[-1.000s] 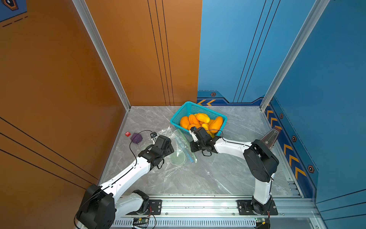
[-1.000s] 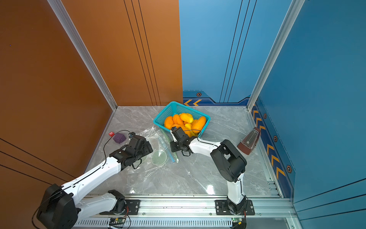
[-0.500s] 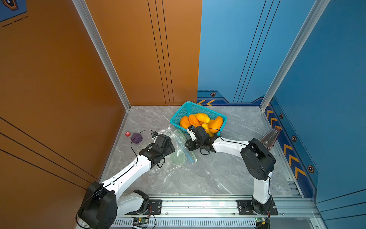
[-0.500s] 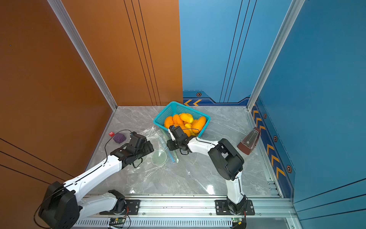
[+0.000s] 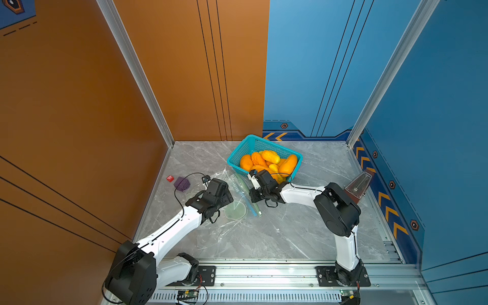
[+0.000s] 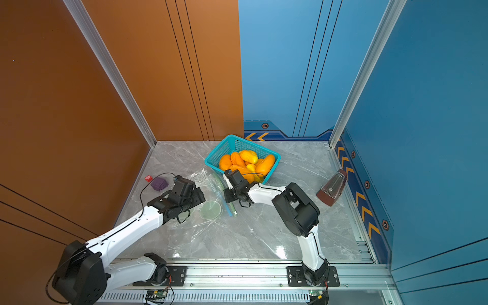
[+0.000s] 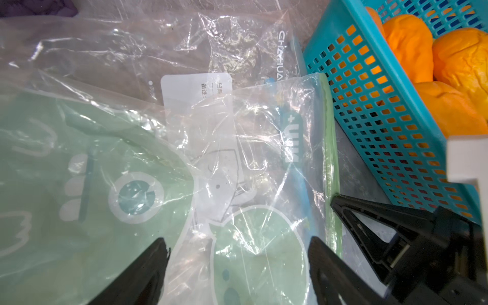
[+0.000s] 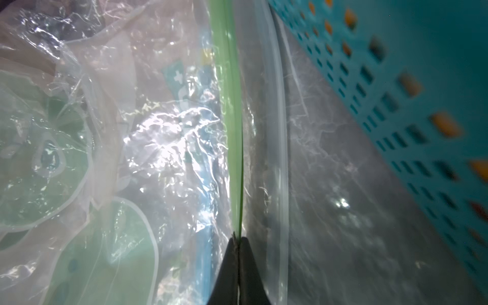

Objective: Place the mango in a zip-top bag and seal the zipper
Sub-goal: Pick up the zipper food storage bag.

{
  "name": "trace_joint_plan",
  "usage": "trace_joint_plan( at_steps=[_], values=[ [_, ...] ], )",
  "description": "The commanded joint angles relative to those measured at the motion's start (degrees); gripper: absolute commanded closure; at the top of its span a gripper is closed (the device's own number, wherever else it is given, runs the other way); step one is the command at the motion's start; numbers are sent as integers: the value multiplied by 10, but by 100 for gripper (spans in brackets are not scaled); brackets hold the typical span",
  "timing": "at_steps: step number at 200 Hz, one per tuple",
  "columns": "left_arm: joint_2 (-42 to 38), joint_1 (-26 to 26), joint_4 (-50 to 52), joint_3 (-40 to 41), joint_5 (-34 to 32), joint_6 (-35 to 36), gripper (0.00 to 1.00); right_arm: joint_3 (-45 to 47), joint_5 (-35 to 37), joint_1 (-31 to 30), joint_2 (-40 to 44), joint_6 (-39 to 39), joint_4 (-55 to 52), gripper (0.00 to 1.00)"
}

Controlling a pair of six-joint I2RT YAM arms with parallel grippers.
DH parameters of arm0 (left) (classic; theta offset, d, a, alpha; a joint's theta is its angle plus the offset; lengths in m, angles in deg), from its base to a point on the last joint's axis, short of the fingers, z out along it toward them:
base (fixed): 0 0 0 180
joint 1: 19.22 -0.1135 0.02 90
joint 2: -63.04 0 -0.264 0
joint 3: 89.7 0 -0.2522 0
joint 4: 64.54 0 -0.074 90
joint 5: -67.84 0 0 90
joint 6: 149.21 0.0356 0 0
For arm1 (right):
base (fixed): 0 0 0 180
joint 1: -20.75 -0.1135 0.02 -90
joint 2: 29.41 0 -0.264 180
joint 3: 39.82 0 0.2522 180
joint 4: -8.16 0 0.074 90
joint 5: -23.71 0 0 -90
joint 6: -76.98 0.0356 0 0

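Several orange and yellow mangoes (image 5: 269, 156) (image 6: 248, 155) lie in a teal basket (image 5: 253, 140) (image 7: 369, 111). A clear zip-top bag (image 5: 236, 210) (image 7: 250, 163) with green prints lies flat just in front of the basket. Its green zipper strip (image 8: 233, 132) (image 7: 331, 158) runs along the edge nearest the basket. My right gripper (image 8: 238, 239) (image 5: 254, 196) is shut on that strip, with its tip (image 7: 334, 202) also showing in the left wrist view. My left gripper (image 7: 237, 240) hangs open just above the bag's printed face, holding nothing. In both top views its jaws are hidden under the wrist.
Another clear bag (image 7: 184, 47) with a white label lies under the printed one. A purple object (image 5: 181, 183) and a small red block (image 5: 170, 178) sit at the left wall. A brown metronome (image 5: 357, 186) stands at the right wall. Walls close three sides.
My right gripper has shifted slightly left along the bag's zipper edge. The left arm has hardly moved and stays open.
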Motion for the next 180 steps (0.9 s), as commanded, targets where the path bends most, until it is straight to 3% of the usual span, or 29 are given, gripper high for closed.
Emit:
trace_joint_plan(
  at_steps=[1,66,72,113,180],
  values=[
    [4,-8,13,-17,9,-3,15,-2,8,-5,35,-19,5,100],
    [51,-6,12,-60,48,-25,15,45,-38,-16,83,11,64,100],
    [60,-5,12,-70,54,-28,9,50,-34,-21,86,12,68,100],
    [117,13,12,-132,73,-29,2,64,-17,-41,88,17,89,100],
    [189,-3,12,-157,69,-50,4,68,-14,-43,98,15,96,100]
  ],
)
